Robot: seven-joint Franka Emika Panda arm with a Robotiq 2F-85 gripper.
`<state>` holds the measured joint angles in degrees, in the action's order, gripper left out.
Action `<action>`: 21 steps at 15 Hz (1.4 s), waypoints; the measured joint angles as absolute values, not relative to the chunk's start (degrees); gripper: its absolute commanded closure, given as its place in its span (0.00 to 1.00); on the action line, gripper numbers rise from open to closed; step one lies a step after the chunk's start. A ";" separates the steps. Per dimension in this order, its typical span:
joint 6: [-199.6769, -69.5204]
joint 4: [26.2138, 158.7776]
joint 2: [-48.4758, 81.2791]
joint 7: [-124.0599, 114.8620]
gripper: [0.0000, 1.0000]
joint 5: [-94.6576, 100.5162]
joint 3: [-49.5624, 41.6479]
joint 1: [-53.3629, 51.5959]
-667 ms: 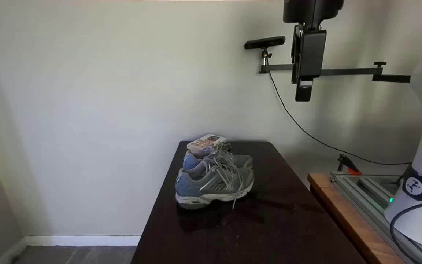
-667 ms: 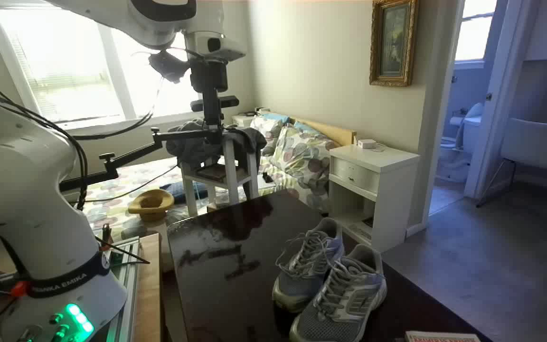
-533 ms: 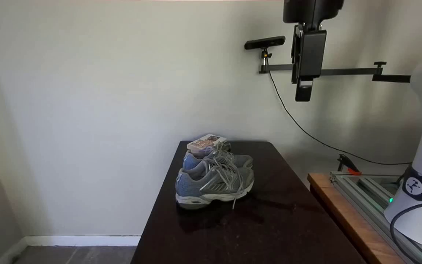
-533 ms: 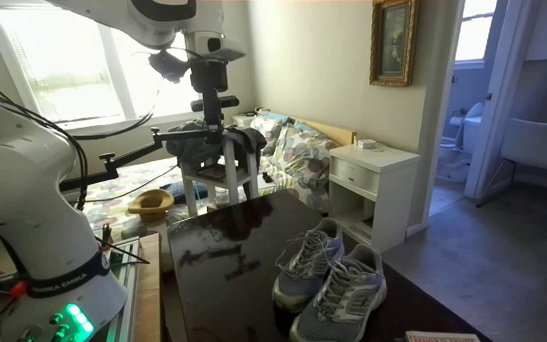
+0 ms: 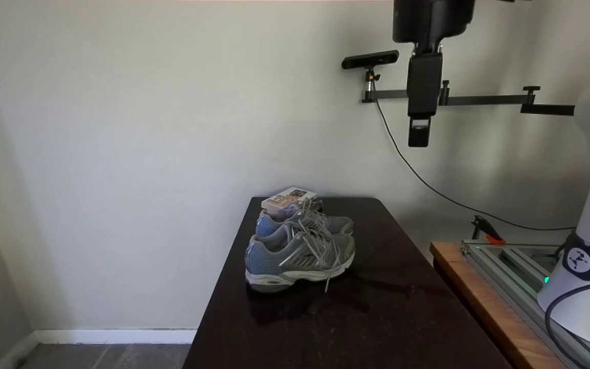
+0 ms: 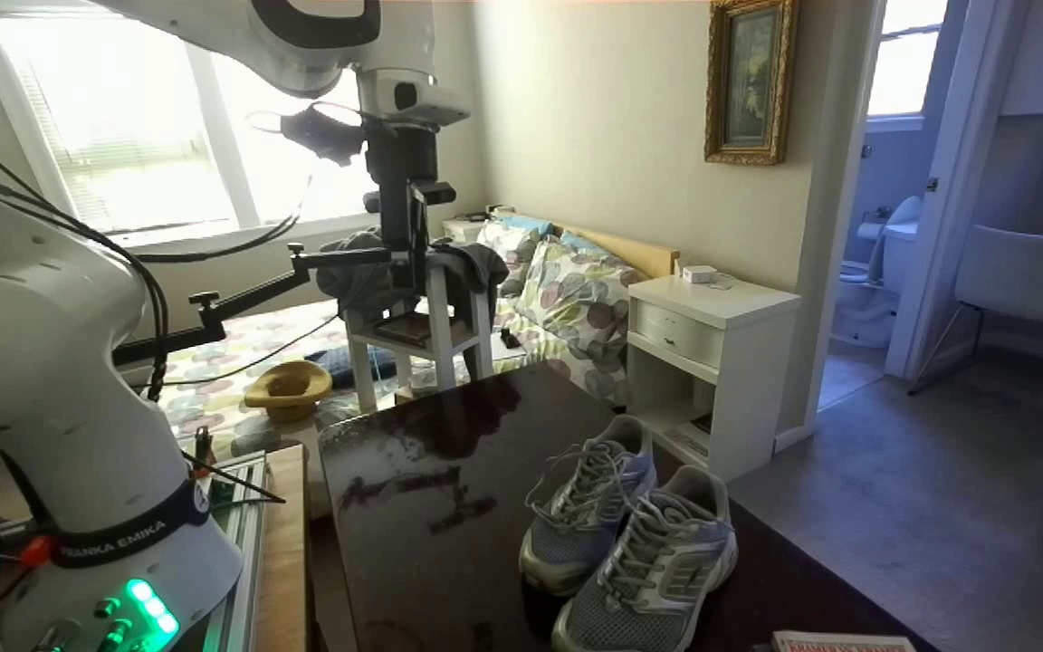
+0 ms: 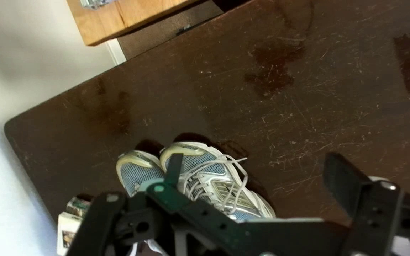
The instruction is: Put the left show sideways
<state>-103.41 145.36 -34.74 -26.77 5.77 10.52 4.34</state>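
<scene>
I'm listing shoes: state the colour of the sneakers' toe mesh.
Greyish blue; the toe mesh shows best in the wrist view.

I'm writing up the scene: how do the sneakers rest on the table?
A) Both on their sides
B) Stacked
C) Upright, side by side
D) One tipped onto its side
C: in both exterior views the sneaker pair stands side by side, laces and openings facing up.

Rounded white arm (image 6: pixel 37 303), black cables (image 6: pixel 157 371), FRANKA EMIKA band (image 6: pixel 123 539), green lights (image 6: pixel 153 607), black hand (image 7: pixel 255 163)
</scene>
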 measured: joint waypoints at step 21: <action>-133.53 158.26 -32.42 -46.28 0.00 1.90 6.82 11.03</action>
